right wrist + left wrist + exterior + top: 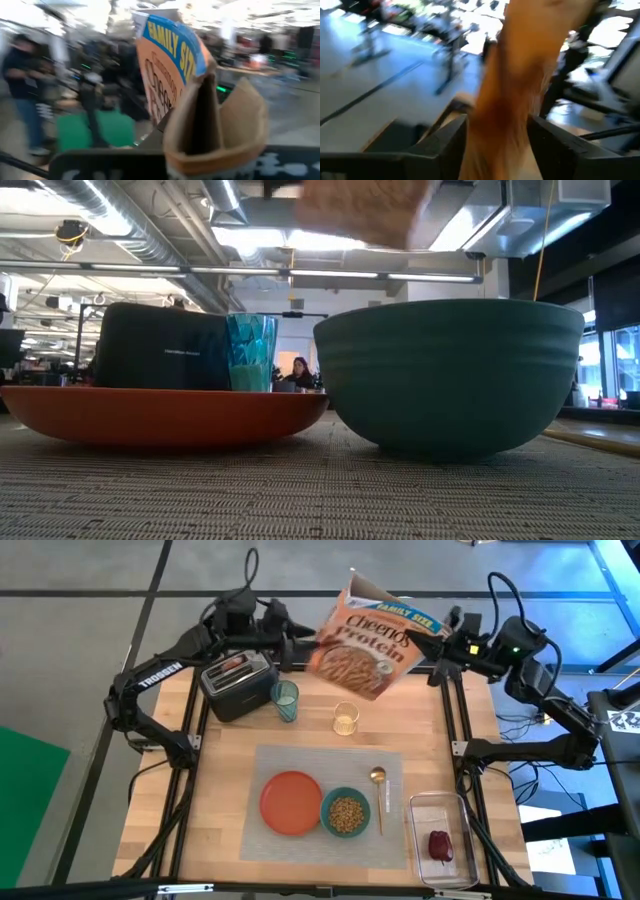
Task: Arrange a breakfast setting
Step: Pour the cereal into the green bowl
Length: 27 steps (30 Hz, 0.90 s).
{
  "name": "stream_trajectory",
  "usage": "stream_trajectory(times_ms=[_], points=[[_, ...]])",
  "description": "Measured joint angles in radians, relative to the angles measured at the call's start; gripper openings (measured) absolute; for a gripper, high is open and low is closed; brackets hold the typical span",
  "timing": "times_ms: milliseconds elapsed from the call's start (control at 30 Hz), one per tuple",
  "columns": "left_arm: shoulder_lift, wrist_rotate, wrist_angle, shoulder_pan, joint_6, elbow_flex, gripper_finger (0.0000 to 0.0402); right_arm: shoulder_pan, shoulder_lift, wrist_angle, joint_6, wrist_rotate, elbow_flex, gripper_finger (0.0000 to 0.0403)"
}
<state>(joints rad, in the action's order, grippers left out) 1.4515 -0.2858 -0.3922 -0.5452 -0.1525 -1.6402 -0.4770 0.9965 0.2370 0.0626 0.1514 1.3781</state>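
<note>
While the right arm held the cereal box (368, 645) up over the counter (230, 740), left jaws (300, 643) were opening and right jaws (440, 648) squeezed its edge, and the teal bowl (346, 812) sat beside the orange plate (291, 802) on the placemat (300, 765).

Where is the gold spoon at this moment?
In the high view, the gold spoon lies on the grey placemat, right of the teal bowl, left of the clear tub.

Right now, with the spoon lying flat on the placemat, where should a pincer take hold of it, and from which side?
Take the spoon at the middle of its thin handle, coming straight down from above. It lies flat on the placemat, beside the bowl, so the fingers should close across the handle's width, probably clear of the bowl.
</note>
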Motion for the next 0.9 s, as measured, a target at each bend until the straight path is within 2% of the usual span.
stream_trajectory(times_ms=[133, 200, 267, 500, 633, 767, 900], points=[[-0.014, 0.023, -0.096, -0.033, -0.031, -0.001, 0.024, -0.001, -0.026, 0.175, -0.085, -0.229, 0.002, 0.0002], [-0.024, -0.009, -0.096, -0.031, -0.055, -0.001, 0.025, -0.002, -0.034, 0.247, -0.101, -0.342, -0.025, 0.0001], [-0.038, -0.04, -0.091, -0.029, -0.055, -0.001, 0.0255, -0.002, -0.047, 0.247, -0.121, -0.406, -0.087, 0.0001], [-0.074, -0.029, -0.099, -0.006, -0.051, -0.001, 0.0258, -0.003, -0.202, 0.028, -0.093, -0.509, -0.475, 0.0001], [-0.079, -0.027, -0.141, 0.006, -0.05, -0.001, 0.0258, -0.001, -0.31, 0.015, -0.013, -0.533, -0.66, 0.0], [-0.081, -0.002, -0.185, 0.016, -0.048, -0.001, 0.0258, -0.001, -0.399, 0.045, 0.021, -0.563, -0.748, 0.0], [-0.08, 0.02, -0.203, 0.017, -0.047, -0.001, 0.0258, -0.001, -0.447, 0.082, 0.003, -0.612, -0.775, 0.0]])
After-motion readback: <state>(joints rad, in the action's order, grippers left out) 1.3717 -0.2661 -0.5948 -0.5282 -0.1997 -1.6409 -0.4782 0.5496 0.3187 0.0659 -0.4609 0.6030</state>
